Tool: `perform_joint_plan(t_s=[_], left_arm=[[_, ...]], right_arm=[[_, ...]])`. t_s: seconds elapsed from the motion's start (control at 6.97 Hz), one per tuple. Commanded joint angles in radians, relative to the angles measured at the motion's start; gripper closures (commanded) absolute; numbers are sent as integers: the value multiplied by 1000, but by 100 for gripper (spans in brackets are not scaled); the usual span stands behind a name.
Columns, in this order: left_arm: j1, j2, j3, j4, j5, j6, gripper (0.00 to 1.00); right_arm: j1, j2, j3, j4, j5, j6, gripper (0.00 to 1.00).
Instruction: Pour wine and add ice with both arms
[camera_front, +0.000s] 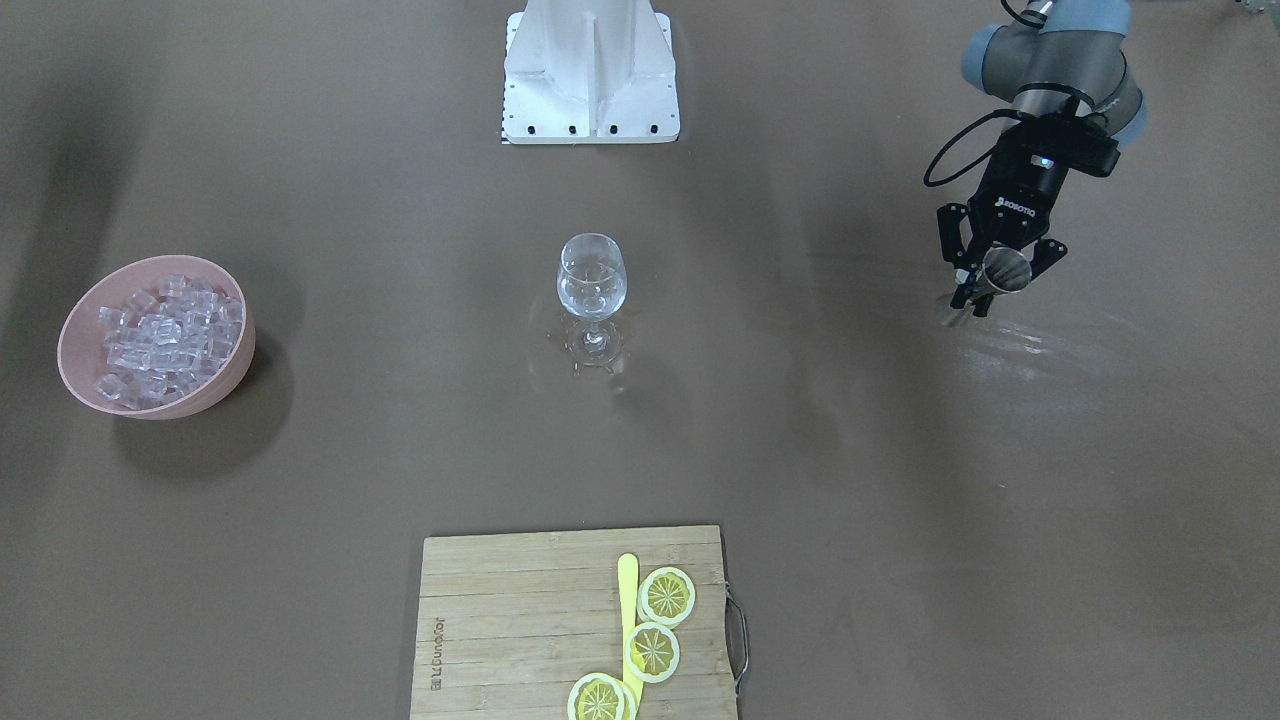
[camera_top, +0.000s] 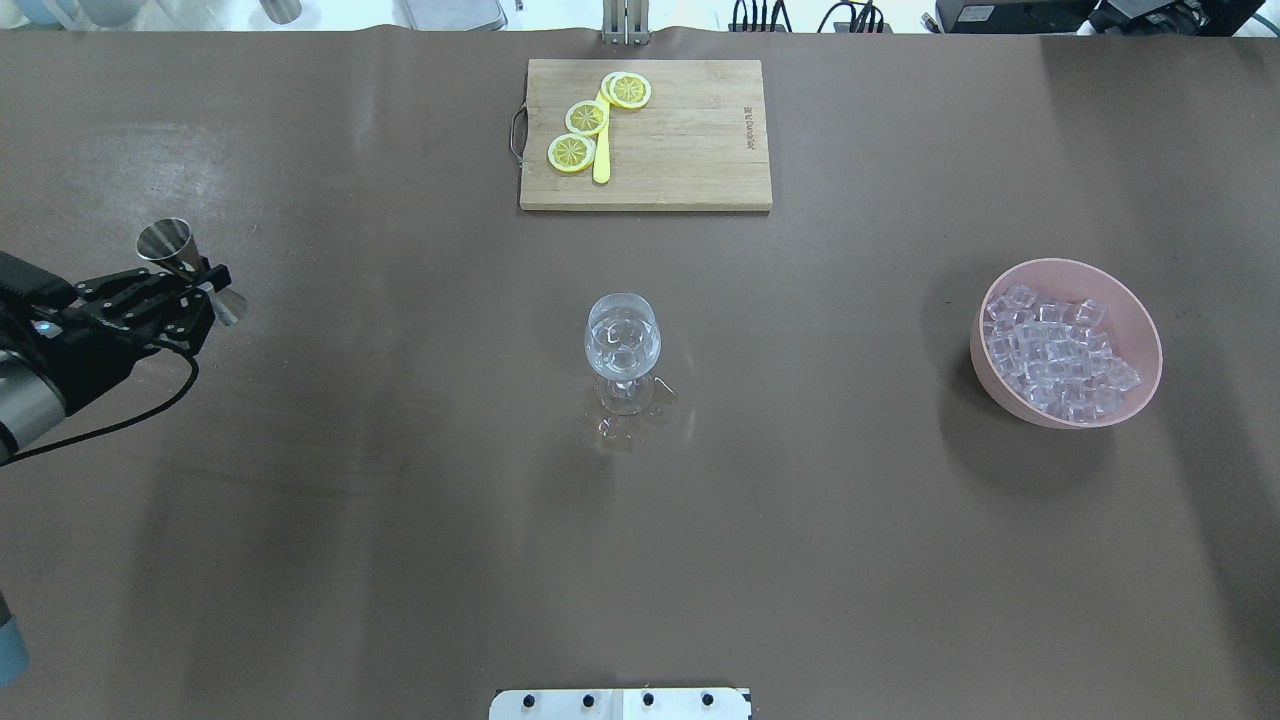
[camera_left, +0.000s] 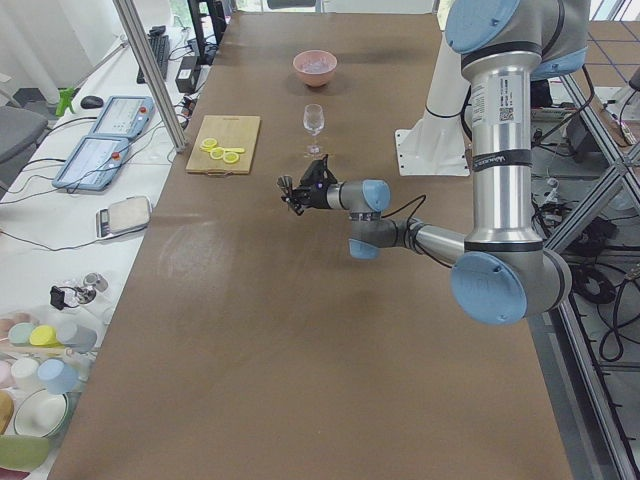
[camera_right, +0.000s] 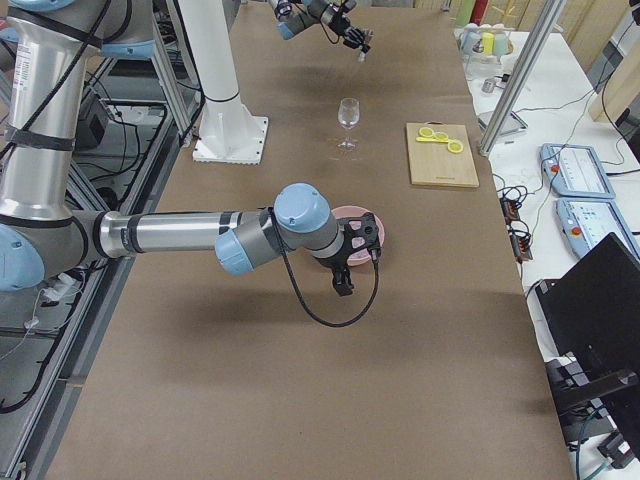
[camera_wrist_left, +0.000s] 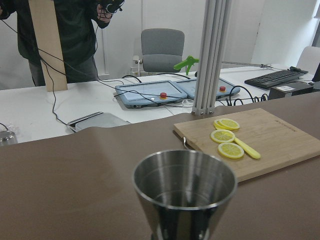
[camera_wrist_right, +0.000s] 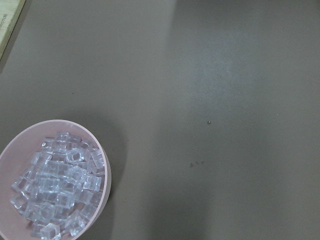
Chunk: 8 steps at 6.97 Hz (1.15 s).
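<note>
Many ice cubes (camera_top: 1055, 360) are lying in the bowl (camera_top: 1125, 300) at the glass's (camera_top: 621, 345) 3 o'clock overhead, nearer the right end effector (camera_right: 343, 285), which is open and empty; the left end effector (camera_top: 208, 285) is pinching a jigger (camera_top: 172, 250) at 9 o'clock.

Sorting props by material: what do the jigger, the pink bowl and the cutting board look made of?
Jigger: polished steel, by its mirror-like sheen. Pink bowl: matte plastic, perhaps ceramic; no glare. Cutting board: bamboo or wood, showing pale glued strips.
</note>
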<state>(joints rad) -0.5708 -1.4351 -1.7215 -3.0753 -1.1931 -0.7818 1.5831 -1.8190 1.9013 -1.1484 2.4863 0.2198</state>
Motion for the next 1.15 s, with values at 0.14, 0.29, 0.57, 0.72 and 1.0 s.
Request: perform_joint_plan(t_s=[0.14, 0.29, 0.57, 0.72, 1.0], left_arm=[[-67, 30, 178, -161, -10, 3, 100], [-84, 9, 207, -154, -2, -8, 100], [-161, -71, 258, -38, -6, -75, 100], [-169, -89, 285, -24, -6, -85, 100], [-184, -203, 356, 39, -8, -89, 100]], right_arm=[[0, 7, 1, 3, -3, -2, 0], [0, 7, 1, 3, -3, -2, 0], [0, 9, 1, 3, -15, -2, 0], [-2, 9, 1, 3, -18, -2, 0], [-9, 9, -1, 2, -29, 0, 0]])
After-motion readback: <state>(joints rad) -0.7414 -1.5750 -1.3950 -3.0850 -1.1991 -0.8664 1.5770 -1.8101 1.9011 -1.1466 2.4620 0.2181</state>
